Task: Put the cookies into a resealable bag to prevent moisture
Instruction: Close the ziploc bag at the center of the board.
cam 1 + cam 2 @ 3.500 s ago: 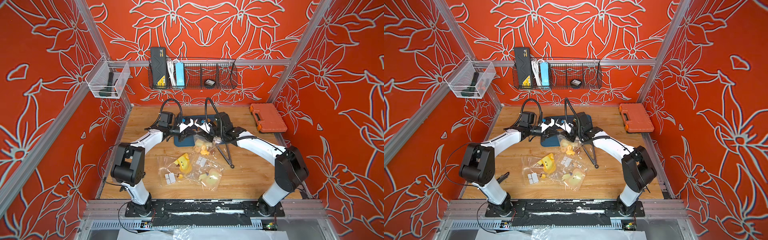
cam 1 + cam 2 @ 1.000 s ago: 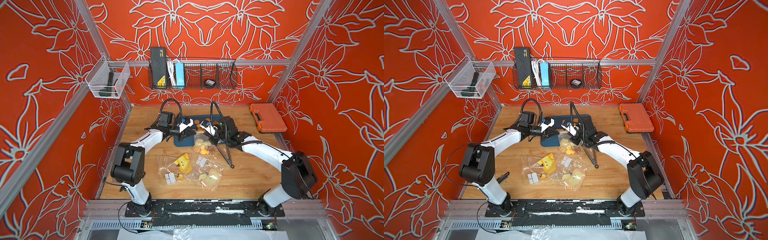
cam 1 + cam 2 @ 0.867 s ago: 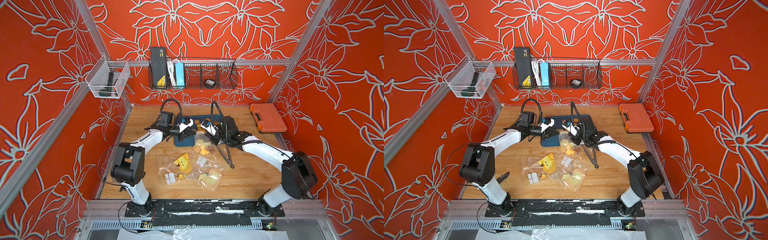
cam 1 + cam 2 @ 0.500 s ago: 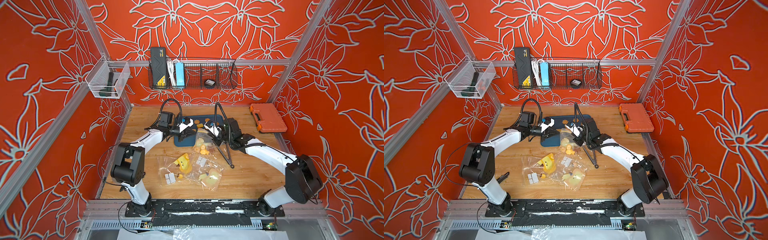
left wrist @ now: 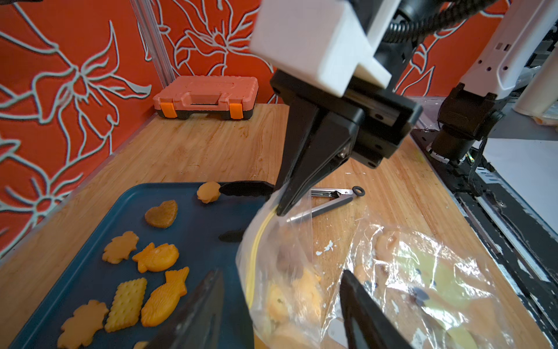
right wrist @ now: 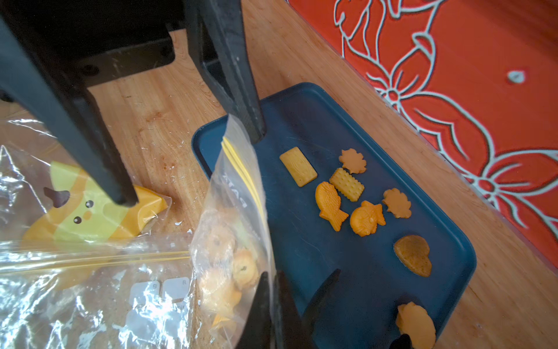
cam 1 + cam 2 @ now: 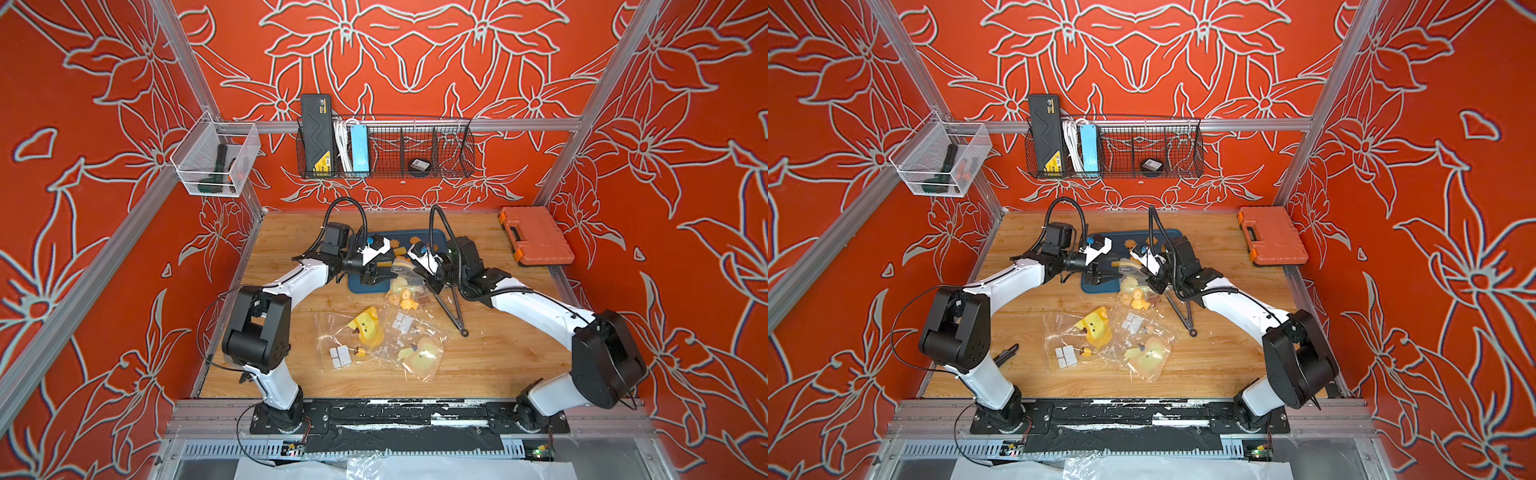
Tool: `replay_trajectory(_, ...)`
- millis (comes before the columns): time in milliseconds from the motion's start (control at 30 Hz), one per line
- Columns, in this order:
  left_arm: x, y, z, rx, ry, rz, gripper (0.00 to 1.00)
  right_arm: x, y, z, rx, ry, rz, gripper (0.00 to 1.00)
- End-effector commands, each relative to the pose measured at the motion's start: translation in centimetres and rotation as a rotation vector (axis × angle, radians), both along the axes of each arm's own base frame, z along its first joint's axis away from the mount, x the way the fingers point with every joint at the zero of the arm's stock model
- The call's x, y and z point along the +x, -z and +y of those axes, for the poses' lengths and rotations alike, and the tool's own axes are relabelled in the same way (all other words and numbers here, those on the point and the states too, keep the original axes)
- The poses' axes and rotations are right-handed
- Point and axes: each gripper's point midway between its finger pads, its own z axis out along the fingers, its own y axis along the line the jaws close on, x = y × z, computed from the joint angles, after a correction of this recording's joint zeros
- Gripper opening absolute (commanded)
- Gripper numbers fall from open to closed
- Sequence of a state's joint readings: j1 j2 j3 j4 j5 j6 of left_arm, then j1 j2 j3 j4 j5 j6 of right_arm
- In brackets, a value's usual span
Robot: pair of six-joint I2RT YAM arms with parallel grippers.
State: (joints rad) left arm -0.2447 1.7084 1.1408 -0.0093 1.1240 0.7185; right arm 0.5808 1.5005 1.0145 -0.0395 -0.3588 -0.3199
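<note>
The resealable bag (image 7: 405,286) stands at the near right corner of the blue tray (image 7: 361,286), with several cookies (image 7: 405,299) inside it. My right gripper (image 6: 273,275) is shut on the bag's (image 6: 232,235) top edge and holds it up. My left gripper (image 5: 280,273) is open, its fingers standing either side of the bag (image 5: 287,296) near the yellow zip strip without pinching it. Several more cookies (image 5: 155,256) lie loose on the tray (image 5: 196,235): fish, leaf, rectangle and heart shapes (image 6: 347,184).
Two other clear bags with yellow cartoon figures (image 7: 365,328) (image 7: 419,353) lie flat nearer the front. Metal tongs (image 7: 453,307) lie right of the bag under the right arm. An orange tool case (image 7: 536,241) sits at the back right corner.
My left gripper has opened and let go of the bag's edge. The right arm has drawn to the right, still shut on the bag.
</note>
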Motion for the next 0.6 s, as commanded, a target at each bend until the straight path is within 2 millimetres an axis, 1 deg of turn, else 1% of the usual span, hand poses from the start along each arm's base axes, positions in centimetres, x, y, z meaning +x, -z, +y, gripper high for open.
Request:
replay_trajectory(0,-0.3,-0.4,-0.8,-0.034,0.013,-0.006,0.57,-0.1,-0.9,0.4,0.017,-0.029,0.005,0.06)
replay_trajectory(67,-0.3,-0.3,-1.2,-0.032,0.012,-0.007,0.47,-0.2,-1.0,0.5,0.019,-0.036,0.008,0.06)
replay_trajectory(100,-0.4,-0.1,-1.4,-0.025,0.015,-0.006,0.36,-0.2,-1.0,0.5,0.02,-0.035,0.009,0.07)
replay_trajectory(133,-0.4,0.1,-1.5,-0.021,0.019,-0.005,0.2,-0.2,-1.0,0.5,0.022,-0.033,0.008,0.08)
replay_trajectory(167,-0.5,0.2,-1.6,-0.015,0.022,-0.002,0.02,-0.1,-1.1,0.4,0.024,-0.029,0.004,0.11)
replay_trajectory(233,-0.4,0.4,-1.5,-0.006,0.022,0.0,0.0,0.1,-1.1,0.2,0.024,-0.009,-0.005,0.22)
replay_trajectory(267,-0.4,0.4,-1.5,0.0,0.019,-0.001,0.0,0.3,-1.0,0.0,0.019,0.007,-0.01,0.25)
replay_trajectory(333,-0.5,0.6,-1.5,0.005,0.018,0.001,0.0,0.6,-0.7,-0.4,-0.002,0.03,-0.016,0.25)
replay_trajectory(367,-0.4,0.5,-1.5,0.005,0.019,0.0,0.0,0.7,-0.6,-0.7,-0.012,0.041,-0.019,0.23)
replay_trajectory(400,-0.4,0.6,-1.5,0.008,0.018,-0.001,0.0,0.6,-0.4,-0.8,-0.019,0.043,-0.016,0.0)
replay_trajectory(500,-0.5,0.5,-1.4,0.011,0.019,-0.005,0.0,0.4,-0.3,-0.9,-0.023,0.042,0.0,0.0)
replay_trajectory(533,-0.5,0.5,-1.4,0.013,0.018,-0.006,0.0,0.5,-0.3,-1.0,-0.018,0.051,-0.004,0.04)
replay_trajectory(567,-0.4,0.5,-1.3,0.014,0.016,-0.006,0.0,0.6,-0.4,-1.1,-0.009,0.06,-0.015,0.19)
